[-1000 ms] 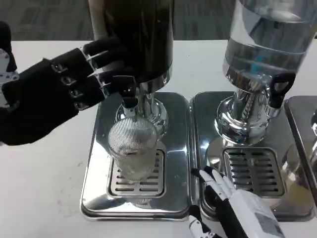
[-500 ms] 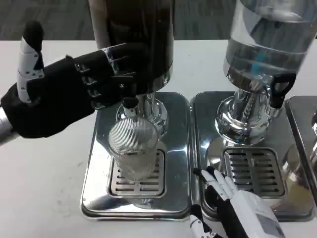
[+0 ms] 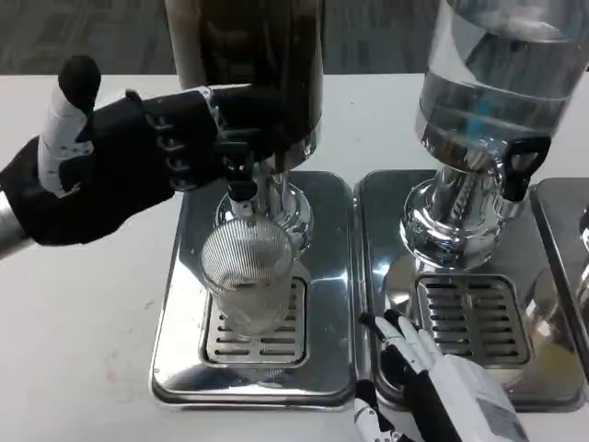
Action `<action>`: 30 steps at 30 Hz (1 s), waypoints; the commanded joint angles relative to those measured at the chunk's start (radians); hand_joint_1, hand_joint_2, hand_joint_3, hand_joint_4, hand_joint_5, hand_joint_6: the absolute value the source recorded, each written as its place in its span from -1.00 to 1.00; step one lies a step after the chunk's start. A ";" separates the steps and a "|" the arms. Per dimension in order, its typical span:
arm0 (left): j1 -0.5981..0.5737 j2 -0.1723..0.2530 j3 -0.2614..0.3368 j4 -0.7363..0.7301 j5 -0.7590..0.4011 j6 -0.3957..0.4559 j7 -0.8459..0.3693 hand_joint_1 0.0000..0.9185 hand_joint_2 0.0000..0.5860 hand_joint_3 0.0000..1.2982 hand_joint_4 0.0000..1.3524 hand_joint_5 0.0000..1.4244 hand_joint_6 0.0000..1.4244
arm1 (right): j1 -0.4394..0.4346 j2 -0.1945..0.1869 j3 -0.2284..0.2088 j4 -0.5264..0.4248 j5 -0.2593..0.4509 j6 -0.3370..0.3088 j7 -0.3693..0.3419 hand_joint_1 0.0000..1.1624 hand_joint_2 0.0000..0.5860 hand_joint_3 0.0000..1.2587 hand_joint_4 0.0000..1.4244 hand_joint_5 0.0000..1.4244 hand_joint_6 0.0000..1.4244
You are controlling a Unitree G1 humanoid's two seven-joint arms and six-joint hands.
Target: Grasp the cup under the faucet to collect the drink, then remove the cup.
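The cup [image 3: 247, 276] stands on the left tray's grate [image 3: 221, 343] with the faucet [image 3: 241, 177] just above its rim and the dark dispenser [image 3: 253, 74] behind, so the way in from above and from the back is blocked. Bare tray lies on both sides of it. The left hand [image 3: 129, 166] crowds the faucet, and the right hand [image 3: 433, 378] lies over the front edge of the neighbouring tray [image 3: 377, 198].

No legible text, labels or numbers.

Head view from above, close, angled down at white table [image 3: 83, 313] ahead.
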 commanded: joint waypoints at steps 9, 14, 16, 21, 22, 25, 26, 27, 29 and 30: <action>0.038 0.004 -0.015 -0.034 0.054 -0.116 0.009 -1.00 -0.90 -0.62 -0.84 -0.81 -0.99 | 0.000 0.009 0.009 0.013 0.016 0.014 -0.001 -0.39 0.88 -0.86 -1.00 -1.00 -0.87; 0.044 0.003 -0.015 -0.039 0.070 -0.157 0.011 -1.00 -0.90 -0.61 -0.85 -0.81 -0.99 | -0.003 0.018 0.003 0.023 0.040 0.021 -0.002 -0.38 0.88 -0.86 -1.00 -1.00 -0.87; 0.045 0.004 -0.015 -0.040 0.075 -0.168 0.011 -1.00 -0.88 -0.62 -0.85 -0.81 -0.99 | -0.003 0.015 0.006 0.022 0.036 0.021 -0.004 -0.38 0.88 -0.86 -1.00 -1.00 -0.87; 0.052 0.003 -0.022 -0.051 0.083 -0.199 0.005 -1.00 -0.87 -0.63 -0.87 -0.81 -0.99 | -0.003 0.010 0.006 0.019 0.033 0.020 -0.005 -0.37 0.88 -0.86 -1.00 -1.00 -0.87; 0.054 0.001 -0.025 -0.054 0.084 -0.206 0.004 -1.00 -0.87 -0.63 -0.87 -0.81 -0.99 | -0.003 0.009 0.005 0.019 0.034 0.020 -0.006 -0.37 0.88 -0.86 -1.00 -1.00 -0.87; 0.062 -0.003 -0.030 -0.062 0.088 -0.236 0.004 -1.00 -0.88 -0.63 -0.87 -0.82 -0.99 | -0.004 0.007 0.002 0.018 0.035 0.020 -0.005 -0.37 0.88 -0.86 -1.00 -1.00 -0.87; 0.064 -0.004 -0.030 -0.064 0.089 -0.245 0.006 -1.00 -0.88 -0.63 -0.87 -0.82 -0.99 | -0.004 0.007 0.002 0.017 0.034 0.021 -0.004 -0.37 0.88 -0.86 -1.00 -1.00 -0.87; 0.066 -0.004 -0.031 -0.065 0.090 -0.255 0.007 -1.00 -0.89 -0.63 -0.87 -0.82 -0.99 | -0.004 0.006 0.002 0.017 0.033 0.021 -0.004 -0.37 0.88 -0.86 -1.00 -1.00 -0.87; 0.070 -0.004 -0.034 -0.067 0.089 -0.275 0.007 -1.00 -0.89 -0.63 -0.87 -0.82 -0.99 | -0.003 0.006 0.001 0.016 0.034 0.021 -0.004 -0.37 0.88 -0.86 -1.00 -1.00 -0.87; 0.070 -0.004 -0.035 -0.066 0.088 -0.282 0.007 -1.00 -0.89 -0.63 -0.87 -0.82 -0.99 | -0.003 0.006 0.000 0.016 0.035 0.022 -0.004 -0.37 0.88 -0.86 -1.00 -1.00 -0.87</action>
